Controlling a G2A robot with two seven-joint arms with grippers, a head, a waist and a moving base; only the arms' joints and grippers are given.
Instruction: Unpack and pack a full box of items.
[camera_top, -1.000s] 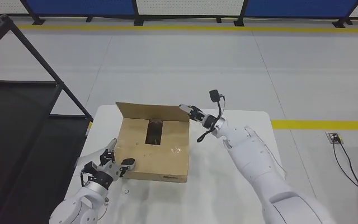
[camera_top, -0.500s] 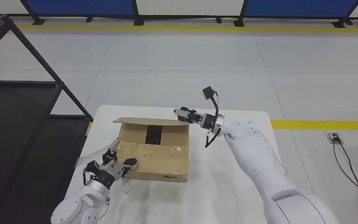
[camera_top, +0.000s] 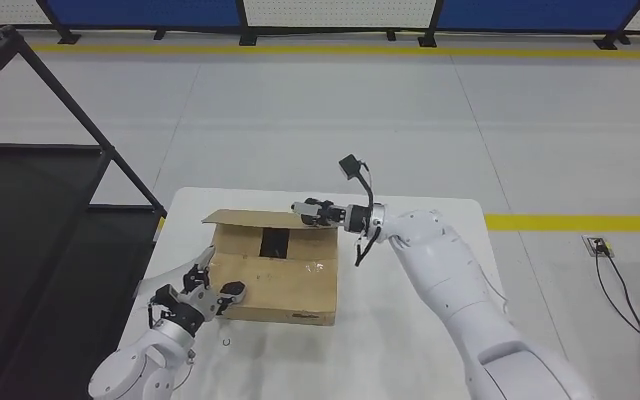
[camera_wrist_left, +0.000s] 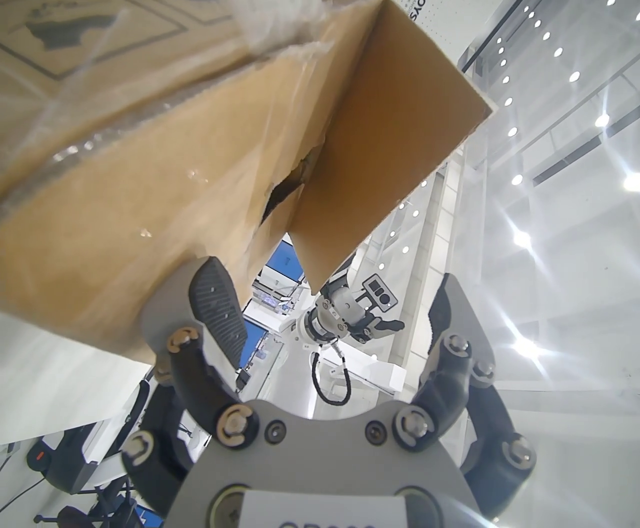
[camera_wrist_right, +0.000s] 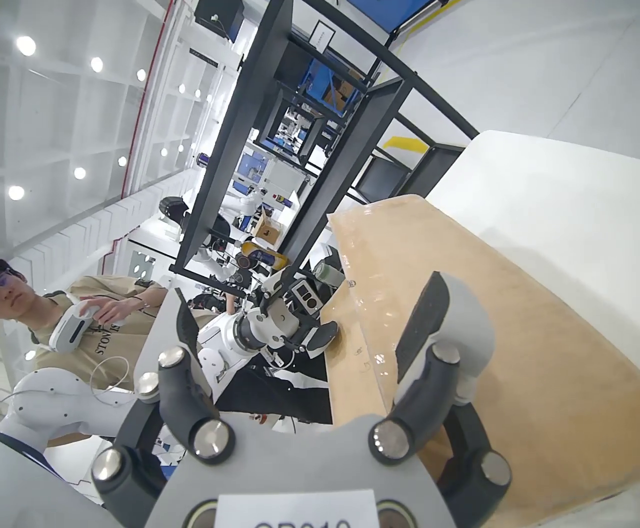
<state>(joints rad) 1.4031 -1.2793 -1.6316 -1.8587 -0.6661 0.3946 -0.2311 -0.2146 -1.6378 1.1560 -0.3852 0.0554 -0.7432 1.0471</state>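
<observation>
**Box on the table, far flap tipped over its opening, both grippers released**

Top view: A brown cardboard box (camera_top: 285, 285) sits on the left part of the white table (camera_top: 420, 320), near its left edge. The far flap (camera_top: 262, 218) leans in over the top, and a dark gap (camera_top: 272, 243) shows in the middle of the opening. The right gripper (camera_top: 305, 210) is at the right end of that flap with its fingers parted. The left gripper (camera_top: 213, 282) is at the box's near left corner, fingers spread, close against the side wall. A black rack (camera_top: 60, 190) stands beside the table on the left.

Left wrist view: The left gripper (camera_wrist_left: 330, 310) has its fingers wide apart with nothing between them. One ribbed pad (camera_wrist_left: 215, 295) is just beside the box's wall (camera_wrist_left: 125, 210); whether it touches cannot be told. The flap (camera_wrist_left: 395, 120) juts out past the wall. The right gripper (camera_wrist_left: 372, 327) shows farther off, beside the flap's corner.

Right wrist view: The right gripper (camera_wrist_right: 307, 300) is released. One finger (camera_wrist_right: 440, 320) lies over the flap's taped face (camera_wrist_right: 500, 340), while the other is off its edge. The edge therefore runs between the fingers without being pinched. Farther off, the left gripper (camera_wrist_right: 305, 340) is at the box's other end, with one finger against the cardboard. The table (camera_wrist_right: 550, 175) shows beyond the flap.
</observation>
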